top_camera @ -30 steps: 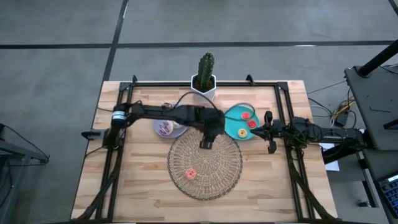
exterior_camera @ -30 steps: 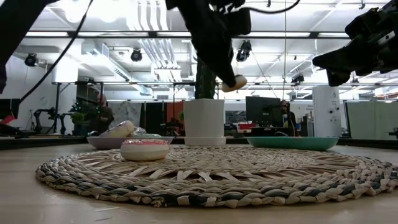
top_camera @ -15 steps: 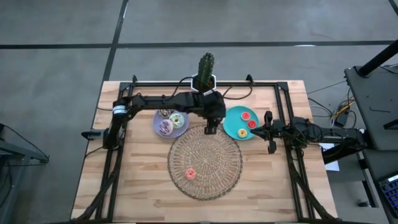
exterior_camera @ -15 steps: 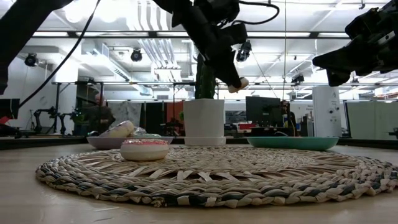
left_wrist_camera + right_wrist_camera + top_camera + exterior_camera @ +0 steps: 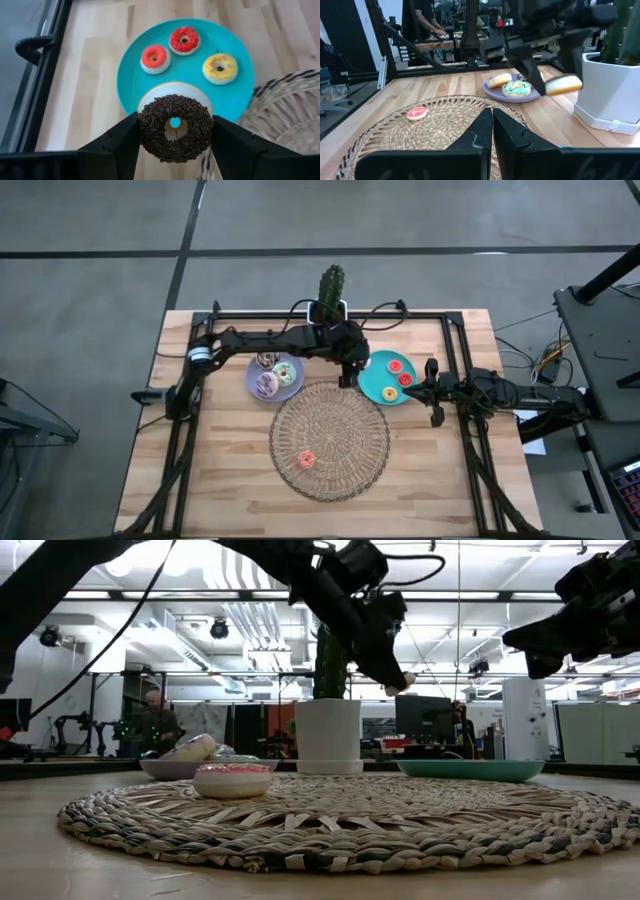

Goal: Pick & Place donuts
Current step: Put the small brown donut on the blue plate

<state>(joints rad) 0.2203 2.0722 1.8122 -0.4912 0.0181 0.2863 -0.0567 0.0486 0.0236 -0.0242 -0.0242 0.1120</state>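
Left gripper [image 5: 175, 137] | clamps dark brown donut [image 5: 175, 127] | hole toward teal plate [image 5: 130, 85]

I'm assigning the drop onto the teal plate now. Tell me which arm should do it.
Left. Its gripper already holds the dark brown donut between its fingers, above the teal plate's near edge. The right gripper waits with fingers together by the table's right side, holding nothing.

A round woven mat [image 5: 330, 440] lies on the wooden surface [image 5: 230, 470]. Behind it sit a lavender plate [image 5: 262, 387] and a teal plate [image 5: 379, 388] (side by side), and a cactus [image 5: 331, 284] in a white pot [image 5: 328, 317] stands at the far edge.
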